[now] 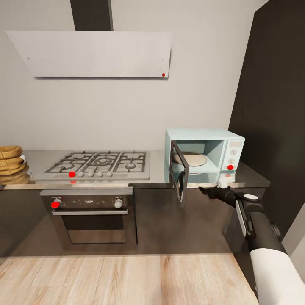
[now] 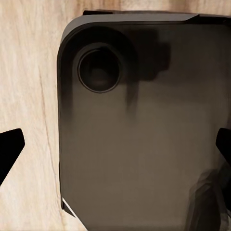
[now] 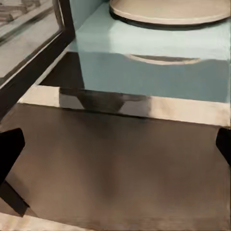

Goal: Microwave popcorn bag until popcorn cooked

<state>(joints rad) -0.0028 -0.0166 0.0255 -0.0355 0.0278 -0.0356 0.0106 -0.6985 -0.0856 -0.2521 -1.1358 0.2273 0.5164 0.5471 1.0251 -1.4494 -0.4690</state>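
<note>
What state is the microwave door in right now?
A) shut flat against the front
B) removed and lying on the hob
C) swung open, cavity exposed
C: the microwave door stands swung out over the countertop edge, exposing the turntable plate inside, with the right gripper just before it.

1 microwave, 1 hob, 1 oven

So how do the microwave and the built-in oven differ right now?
The microwave is pale mint-blue and stands on the countertop; the oven is black and set below the countertop, under the hob. The microwave's door stands swung open, showing the turntable plate; the oven's door is shut. Both carry a red dot on their control panels.
</note>
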